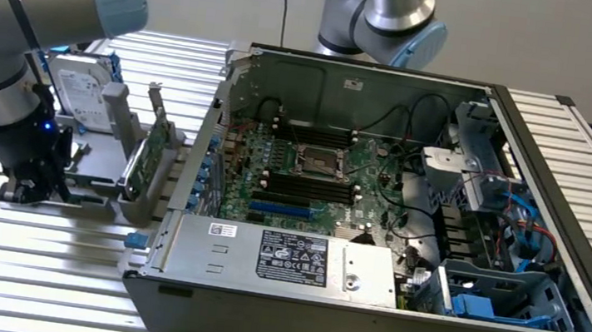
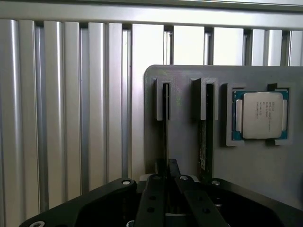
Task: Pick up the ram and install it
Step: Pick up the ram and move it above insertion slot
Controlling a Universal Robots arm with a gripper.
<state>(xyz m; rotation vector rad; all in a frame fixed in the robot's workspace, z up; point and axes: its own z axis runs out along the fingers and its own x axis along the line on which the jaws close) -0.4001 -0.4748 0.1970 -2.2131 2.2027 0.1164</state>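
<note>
Where holder [image 2: 246,161] carries 2 sticks + 1 CPU [image 2: 261,115], tool [image 2: 168,165] is clenched on ram [image 2: 166,127], edge-on betw. its tips; other stick [image 2: 204,137] just beside.

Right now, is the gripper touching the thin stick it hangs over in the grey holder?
Touching. The wrist view shows the gripper closed on the ram with no gap.

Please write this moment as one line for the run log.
gripper: shut on ram | ram: standing in gray holder slot | second stick: neighbouring slot
</note>
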